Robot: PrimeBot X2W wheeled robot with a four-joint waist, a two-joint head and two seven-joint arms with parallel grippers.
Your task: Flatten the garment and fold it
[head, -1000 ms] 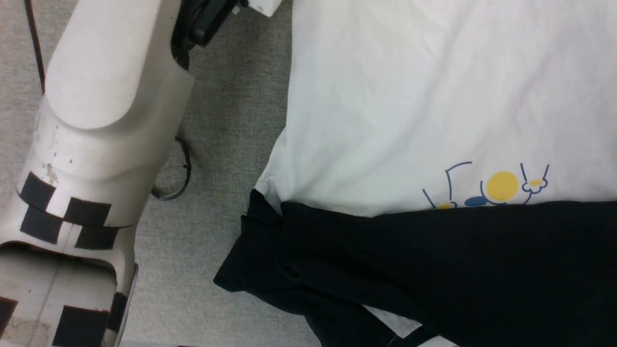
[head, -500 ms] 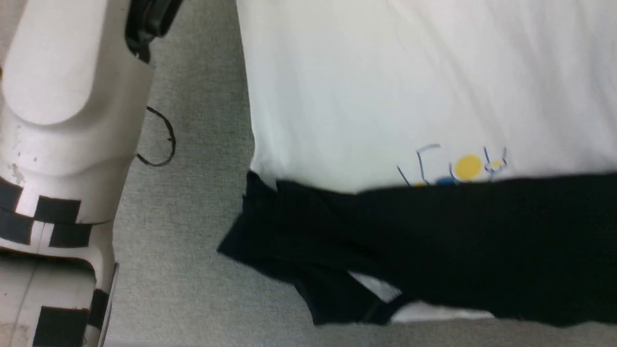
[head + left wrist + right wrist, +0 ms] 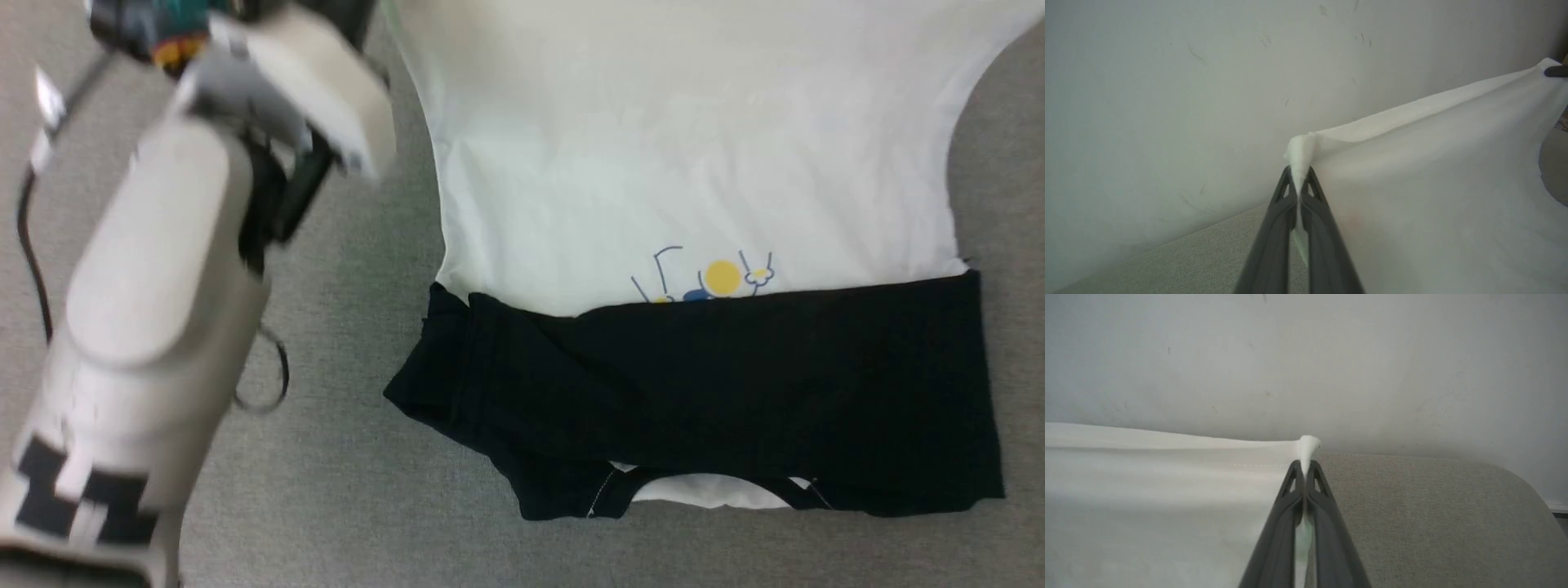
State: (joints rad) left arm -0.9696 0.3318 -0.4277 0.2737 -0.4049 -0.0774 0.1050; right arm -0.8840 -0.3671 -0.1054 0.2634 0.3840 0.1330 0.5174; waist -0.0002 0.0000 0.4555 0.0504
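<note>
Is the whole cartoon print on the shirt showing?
No, a black sleeve lies across the shirt and covers the print's lower edge.

Light: soft, even, moderately bright; shadows faint. Head view: pale plastic left forearm (image 3: 147, 327) smeared by motion blur. Left wrist view: white fabric garment (image 3: 1433, 183) beyond dark two-fingered left gripper (image 3: 1299, 173) soft-focused, washed-out.

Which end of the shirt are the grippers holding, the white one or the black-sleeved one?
The white hem end of the garment: left gripper and right gripper each pinch a white corner, while the black sleeves lie across the near end, untouched.
</note>
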